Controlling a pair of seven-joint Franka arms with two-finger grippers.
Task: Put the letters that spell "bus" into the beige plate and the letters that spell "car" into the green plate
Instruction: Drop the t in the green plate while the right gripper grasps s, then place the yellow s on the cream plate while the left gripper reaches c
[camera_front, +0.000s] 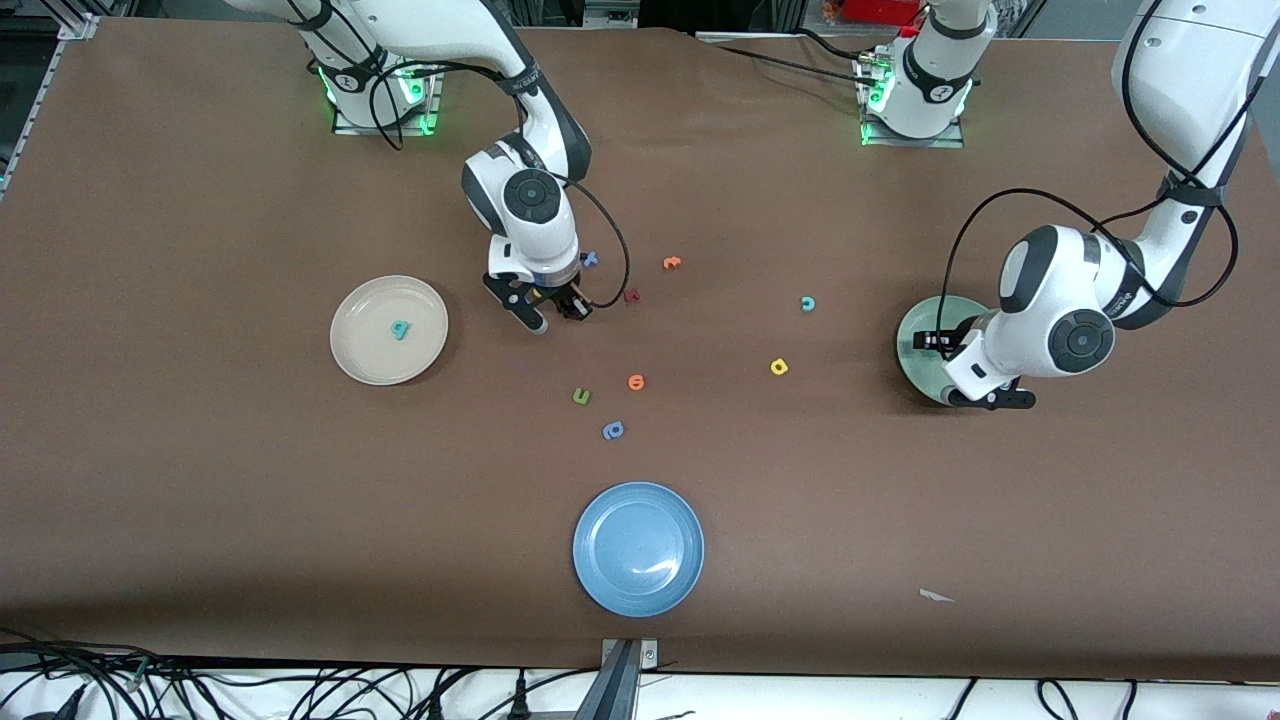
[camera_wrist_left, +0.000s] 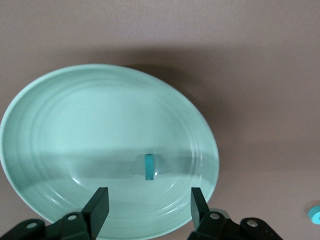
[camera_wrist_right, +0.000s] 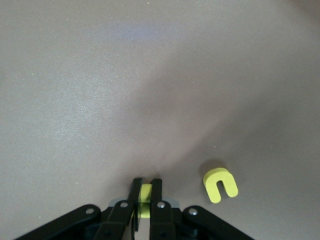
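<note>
My right gripper (camera_wrist_right: 146, 189) (camera_front: 560, 312) is shut on a yellow foam letter (camera_wrist_right: 146, 193) seen edge-on, low over the table beside the beige plate (camera_front: 365, 345). A yellow "u" (camera_wrist_right: 220, 185) lies flat next to it. The teal "b" (camera_front: 400, 329) lies in the beige plate. My left gripper (camera_wrist_left: 149, 202) (camera_front: 945, 368) hangs open over the green plate (camera_wrist_left: 75, 125) (camera_front: 908, 345), nothing between its fingers. A teal letter (camera_wrist_left: 150, 166) rests on its edge in that plate. The teal "c" (camera_front: 808, 303) and the yellow "a" (camera_front: 779, 367) lie on the table between the two plates.
A blue plate (camera_front: 638, 548) sits nearest the front camera. Loose letters lie mid-table: dark blue (camera_front: 590, 259), orange (camera_front: 672, 263), dark red (camera_front: 631, 295), orange (camera_front: 636, 382), green (camera_front: 582, 396), periwinkle (camera_front: 613, 430). A white scrap (camera_front: 935, 596) lies near the table's front edge.
</note>
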